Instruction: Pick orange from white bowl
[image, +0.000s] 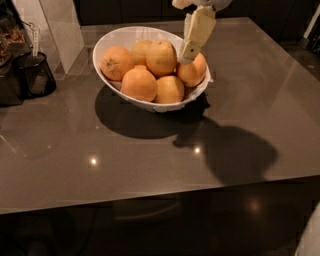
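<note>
The white bowl (131, 34) stands on the far half of the grey table and holds several oranges. The orange (161, 57), one of several similar ones, sits on top of the pile near the middle. My cream-coloured gripper (188, 56) reaches down from the top edge at the bowl's right side. Its tip is between the orange and a similar fruit (194, 73) at the right rim. It is close against the orange's right side. I cannot see whether it touches either fruit.
The glossy grey table (250, 90) carries the arm's dark shadow to the right of the bowl. A black mesh holder (35, 75) and dark clutter stand at the left edge. A white box (62, 27) stands at the back left. The table's front edge runs along the bottom.
</note>
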